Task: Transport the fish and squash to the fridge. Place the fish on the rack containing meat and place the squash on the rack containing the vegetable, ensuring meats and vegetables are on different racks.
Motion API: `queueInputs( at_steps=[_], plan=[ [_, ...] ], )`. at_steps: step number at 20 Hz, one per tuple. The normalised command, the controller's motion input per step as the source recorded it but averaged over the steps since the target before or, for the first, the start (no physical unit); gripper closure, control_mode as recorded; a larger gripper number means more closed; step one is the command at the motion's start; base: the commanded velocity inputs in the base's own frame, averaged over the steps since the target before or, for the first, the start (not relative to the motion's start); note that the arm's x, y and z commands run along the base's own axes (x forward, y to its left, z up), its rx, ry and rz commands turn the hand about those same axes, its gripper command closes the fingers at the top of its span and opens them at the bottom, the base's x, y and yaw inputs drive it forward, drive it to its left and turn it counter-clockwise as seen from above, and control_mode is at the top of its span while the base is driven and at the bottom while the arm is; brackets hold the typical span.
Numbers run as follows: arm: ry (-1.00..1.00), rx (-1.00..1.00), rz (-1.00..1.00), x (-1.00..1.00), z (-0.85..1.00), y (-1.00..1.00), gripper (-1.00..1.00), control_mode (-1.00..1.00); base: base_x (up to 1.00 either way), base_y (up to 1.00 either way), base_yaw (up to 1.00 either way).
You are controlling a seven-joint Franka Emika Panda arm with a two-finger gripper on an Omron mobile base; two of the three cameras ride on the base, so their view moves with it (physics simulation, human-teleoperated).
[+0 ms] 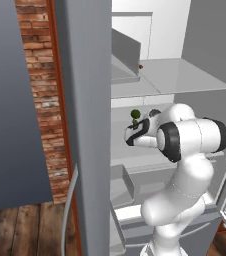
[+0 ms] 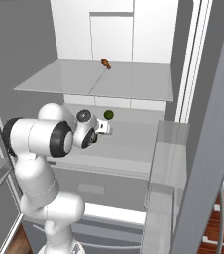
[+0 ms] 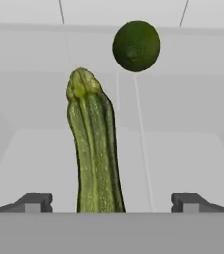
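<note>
Pincer [image 3: 112, 202] in the hand view: jaws spread wide, both dark tips well apart from the squash [image 3: 94, 154], which lies lengthwise between them on the pale shelf [image 3: 183, 163], gripped by neither; its stem end points toward the vegetable [image 3: 136, 45], a round green ball farther back. Left base view: the arm reaches into the fridge [image 1: 87, 125] at the middle shelf, the vegetable [image 1: 135, 114] just above the wrist; the meat [image 1: 141, 66] rests on the upper shelf. Right base view: meat [image 2: 105, 63] on the upper shelf, vegetable [image 2: 108, 115] on the middle shelf beside the hand.
</note>
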Motion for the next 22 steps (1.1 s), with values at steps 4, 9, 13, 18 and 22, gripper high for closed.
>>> queueInputs(
  at_steps=[4,9,13,18,22],
  plan=[
    [0.00,0.00,-0.06,-0.81,0.53,0.00,-1.00,-1.00,0.00,0.00,0.00],
    [-0.03,0.00,-0.08,-0.79,0.77,0.02,-1.00,-1.00,0.00,0.00,0.00],
    [0.00,0.00,-0.05,-0.78,0.67,0.05,-1.00,-1.00,0.00,0.00,0.00],
    [0.00,0.01,-0.04,-0.84,0.92,0.01,-1.00,-1.00,0.00,0.00,0.00],
    [0.01,0.06,0.00,-0.71,1.00,0.00,-1.00,-1.00,0.00,0.00,0.00]
  ],
)
